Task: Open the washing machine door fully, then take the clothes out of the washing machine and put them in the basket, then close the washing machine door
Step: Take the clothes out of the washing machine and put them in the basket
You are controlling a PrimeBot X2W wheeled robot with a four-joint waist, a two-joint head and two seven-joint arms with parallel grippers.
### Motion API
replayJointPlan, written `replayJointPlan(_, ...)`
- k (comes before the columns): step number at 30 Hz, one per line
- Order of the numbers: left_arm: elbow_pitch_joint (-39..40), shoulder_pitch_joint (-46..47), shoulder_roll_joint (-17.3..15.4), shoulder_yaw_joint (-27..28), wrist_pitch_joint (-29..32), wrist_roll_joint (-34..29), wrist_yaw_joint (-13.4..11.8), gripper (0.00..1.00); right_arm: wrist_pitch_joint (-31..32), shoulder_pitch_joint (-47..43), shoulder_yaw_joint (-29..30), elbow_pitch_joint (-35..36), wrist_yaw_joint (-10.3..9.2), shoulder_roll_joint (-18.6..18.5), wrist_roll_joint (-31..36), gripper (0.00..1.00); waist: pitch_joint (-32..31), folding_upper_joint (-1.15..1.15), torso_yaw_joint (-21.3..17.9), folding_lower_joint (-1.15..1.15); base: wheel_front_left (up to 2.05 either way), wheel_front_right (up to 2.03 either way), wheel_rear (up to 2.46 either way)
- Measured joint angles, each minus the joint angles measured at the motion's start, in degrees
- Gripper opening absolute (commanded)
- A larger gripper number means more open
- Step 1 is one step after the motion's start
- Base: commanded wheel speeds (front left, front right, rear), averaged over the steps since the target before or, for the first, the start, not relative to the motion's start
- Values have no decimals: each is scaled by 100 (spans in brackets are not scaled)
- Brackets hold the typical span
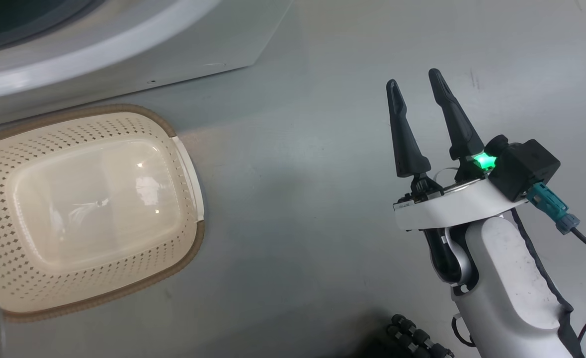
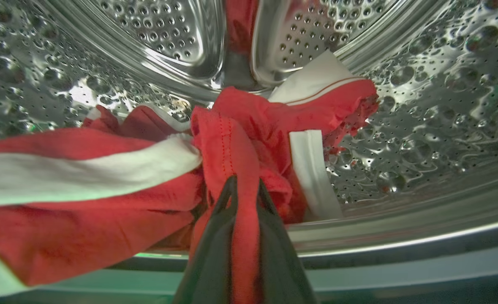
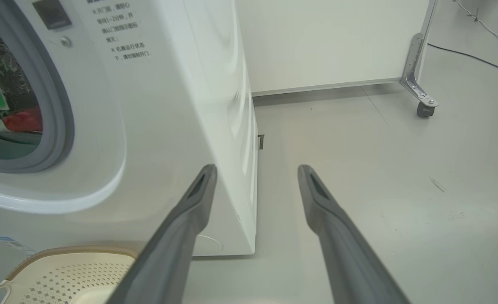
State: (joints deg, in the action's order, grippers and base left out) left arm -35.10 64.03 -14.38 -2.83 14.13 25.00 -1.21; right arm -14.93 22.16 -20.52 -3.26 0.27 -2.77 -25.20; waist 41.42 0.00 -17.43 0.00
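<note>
Red soft garment with white trim [image 2: 240, 139]: lying in the perforated steel drum [image 2: 422, 105] of the white washing machine [image 3: 168, 105] | left gripper [image 2: 243, 188]: fingers pinching a red fold | right gripper [image 1: 413, 77]: fingers spread, above grey floor [image 1: 297, 199] | cream perforated basket [image 1: 178, 214]: on floor just beside machine, left of right gripper

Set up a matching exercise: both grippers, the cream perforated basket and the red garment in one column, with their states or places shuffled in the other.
Things
1. left gripper
2. right gripper
3. cream perforated plastic basket
4. bright red fabric garment with white trim

States or places
A. lies in the washing machine's steel drum
B. open, over the grey floor
C. stands on the floor with nothing inside
D. shut on a fold of red cloth

Pairs: 1-D, 2-B, 3-C, 4-A
</note>
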Motion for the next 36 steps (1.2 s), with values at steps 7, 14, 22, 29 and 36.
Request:
replayJointPlan(7, 271, -319, 124, -121, -695, -231, 5, 0, 0, -1, 59, -60, 5, -2, 181, 100, -106, 0, 157, 0, 0, 0, 0)
replayJointPlan(14, 561, -793, 328, -280, -1358, -347, 8, 0, 0, -5, 105, -152, 16, -3, 483, 100, -236, 0, 357, 0, 0, 0, 0)
replayJointPlan(22, 891, -1446, 515, -355, -2023, -359, 29, 0, 0, -81, 137, -322, 86, -4, 681, 100, -515, 0, 567, 0, 0, 0, 0)
replayJointPlan(29, 1262, -1956, 711, -481, -2502, -478, 33, 0, 0, -288, 227, -449, 120, -7, 782, 100, -842, 0, 733, 0, 0, 0, 0)
replayJointPlan(36, 1773, -2477, 803, -563, -2699, -601, -30, 0, 0, -532, 326, -546, 168, -7, 859, 100, -1260, 0, 919, 0, 0, 0, 0)
